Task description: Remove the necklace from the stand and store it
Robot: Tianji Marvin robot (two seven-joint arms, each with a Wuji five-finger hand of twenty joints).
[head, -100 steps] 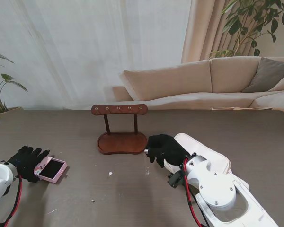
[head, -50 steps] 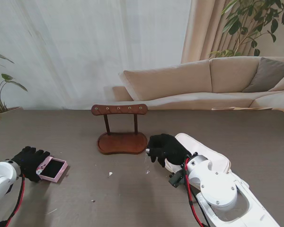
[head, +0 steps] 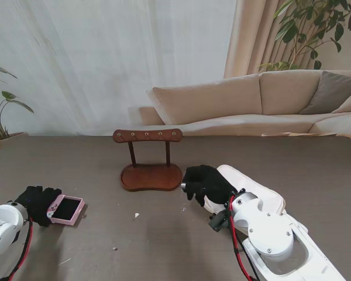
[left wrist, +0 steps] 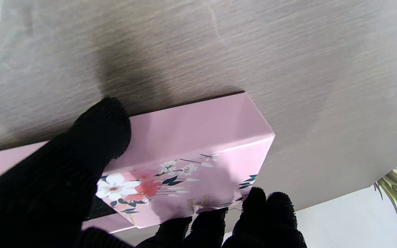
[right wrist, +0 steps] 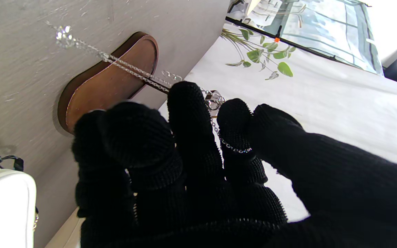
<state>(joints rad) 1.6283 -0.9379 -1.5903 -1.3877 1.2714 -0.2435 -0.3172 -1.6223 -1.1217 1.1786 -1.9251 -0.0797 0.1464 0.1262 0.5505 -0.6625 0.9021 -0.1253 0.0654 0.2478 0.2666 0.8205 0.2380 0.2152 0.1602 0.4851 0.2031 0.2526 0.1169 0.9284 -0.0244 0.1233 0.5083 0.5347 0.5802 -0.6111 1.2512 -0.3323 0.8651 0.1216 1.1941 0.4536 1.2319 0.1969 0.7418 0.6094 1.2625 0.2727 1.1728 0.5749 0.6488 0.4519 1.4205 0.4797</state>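
Note:
The brown wooden stand sits mid-table with nothing visible on its top bar. My right hand, in a black glove, hovers just right of the stand's base. It is shut on the silver necklace, whose chain drapes over the fingers and trails toward the table. At the near left, my left hand is closing around the open pink box. The thumb is at one side of the floral box, with the other fingers at the opposite edge.
A white bag-like object lies under and beside my right forearm. Small white specks dot the table in front of the stand. A beige sofa and potted plants stand beyond the table's far edge.
My left hand and the pink box have shifted slightly, the arm drawing nearer to me. The right hand has barely moved.

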